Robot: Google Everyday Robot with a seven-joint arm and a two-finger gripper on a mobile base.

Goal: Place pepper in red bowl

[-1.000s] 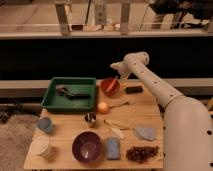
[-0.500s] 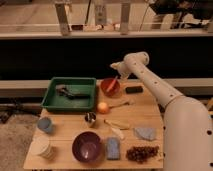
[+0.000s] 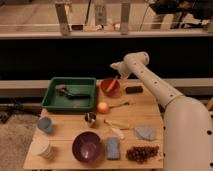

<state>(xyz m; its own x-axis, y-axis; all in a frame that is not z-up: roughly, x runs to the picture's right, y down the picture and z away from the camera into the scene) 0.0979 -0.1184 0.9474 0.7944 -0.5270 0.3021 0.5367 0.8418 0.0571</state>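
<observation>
The small red bowl (image 3: pixel 109 88) stands at the back of the wooden table (image 3: pixel 150 117), right of the green tray. A thin red-orange pepper (image 3: pixel 114 83) slants from the bowl's inside up toward my gripper (image 3: pixel 118 74). The gripper hangs just above the bowl's right rim at the end of the white arm, which reaches in from the right. The gripper is open and does not hold the pepper. The larger dark purple bowl (image 3: pixel 88 146) sits near the front edge.
A green tray (image 3: pixel 55 100) holds a dark tool. An orange (image 3: pixel 103 107), metal cup (image 3: pixel 90 118), spoon (image 3: pixel 122 105), black block (image 3: pixel 134 90), blue cup (image 3: pixel 45 125), white cup (image 3: pixel 41 147), blue sponge (image 3: pixel 112 148), grapes (image 3: pixel 140 152) and blue cloth (image 3: pixel 145 132) lie around.
</observation>
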